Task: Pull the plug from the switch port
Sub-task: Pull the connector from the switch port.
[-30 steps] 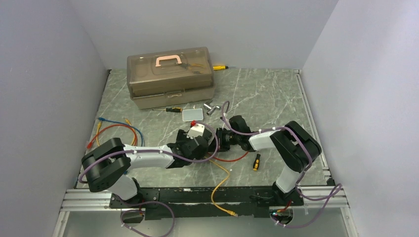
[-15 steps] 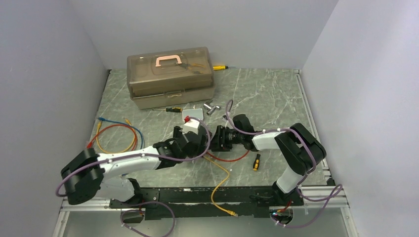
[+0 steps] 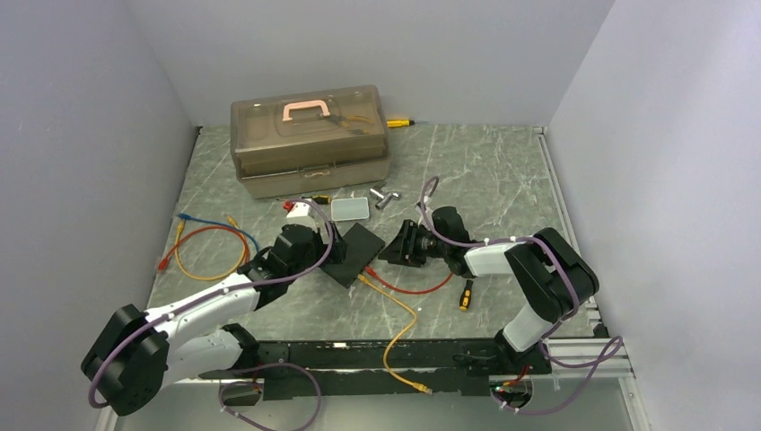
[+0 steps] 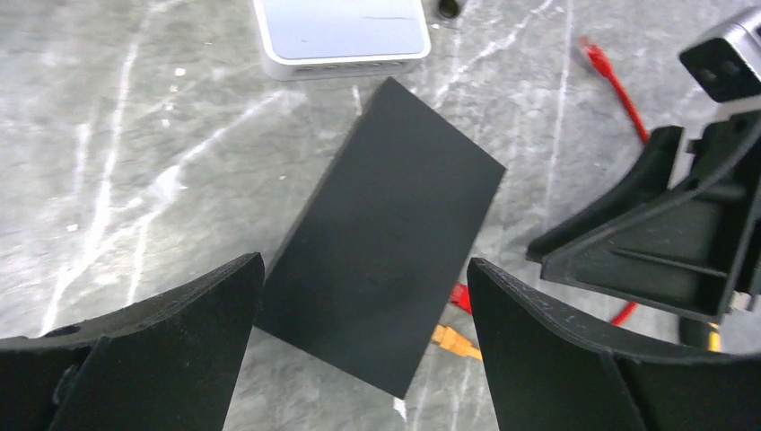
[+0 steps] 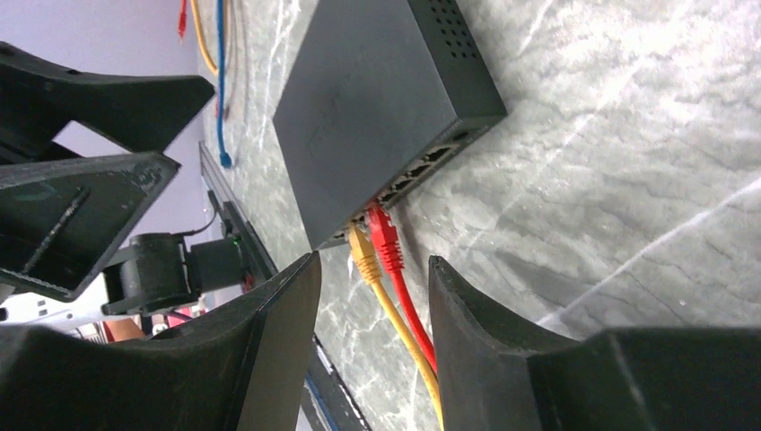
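Grey marble table (image 3: 467, 171), black switch (image 3: 356, 253) mid-table with a red plug (image 5: 383, 235) and yellow plug (image 5: 363, 256) seated. Left fingers (image 4: 179, 332) gape wide over it, empty; right fingers (image 5: 502, 359) half open, empty, facing both. I'd pin the switch, then pull straight out.

Soft even light from above in my top view, only faint shadows, pale glare streaks on the table (image 4: 108, 180) in my left wrist feed, my right wrist's fingers (image 5: 538, 359) looming dark, slightly soft.

Left hand (image 4: 363, 269) spread wide, right hand (image 5: 372, 265) half parted, facing each other low
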You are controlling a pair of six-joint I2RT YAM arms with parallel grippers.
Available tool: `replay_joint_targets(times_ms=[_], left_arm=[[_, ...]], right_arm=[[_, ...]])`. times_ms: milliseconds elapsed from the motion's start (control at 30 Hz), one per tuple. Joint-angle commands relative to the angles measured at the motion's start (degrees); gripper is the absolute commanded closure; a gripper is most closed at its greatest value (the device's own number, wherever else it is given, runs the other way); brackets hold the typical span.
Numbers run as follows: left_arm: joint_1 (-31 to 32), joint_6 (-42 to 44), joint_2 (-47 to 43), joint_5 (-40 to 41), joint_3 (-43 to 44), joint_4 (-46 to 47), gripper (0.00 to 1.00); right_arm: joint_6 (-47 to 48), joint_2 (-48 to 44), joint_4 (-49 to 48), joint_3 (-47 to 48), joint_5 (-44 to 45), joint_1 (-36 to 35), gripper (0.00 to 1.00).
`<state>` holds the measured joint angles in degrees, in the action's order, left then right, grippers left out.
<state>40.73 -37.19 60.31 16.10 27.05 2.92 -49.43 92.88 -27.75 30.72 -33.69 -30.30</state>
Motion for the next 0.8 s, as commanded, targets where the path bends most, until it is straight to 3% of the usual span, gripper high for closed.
replay_joint_targets(times_ms=[0,300,767], left_arm=[[-2.8,-2.3,2.2,-11.6,-0.9,12.0,0.10],[-7.7,-6.3,11.7,-20.7,-3.0,24.3,0.17],[-8.1,-6.8,20.3,-18.6,-3.3,26.2,0.30]], right_arm=[[-2.8,0.6,-7.5,0.6,0.6,0.1,0.50],[-2.3,3.6,-8.3,2.6,-0.9,-1.5,0.54],[-9.4,11.4,-11.9,3.5,-3.2,-3.4,0.65]])
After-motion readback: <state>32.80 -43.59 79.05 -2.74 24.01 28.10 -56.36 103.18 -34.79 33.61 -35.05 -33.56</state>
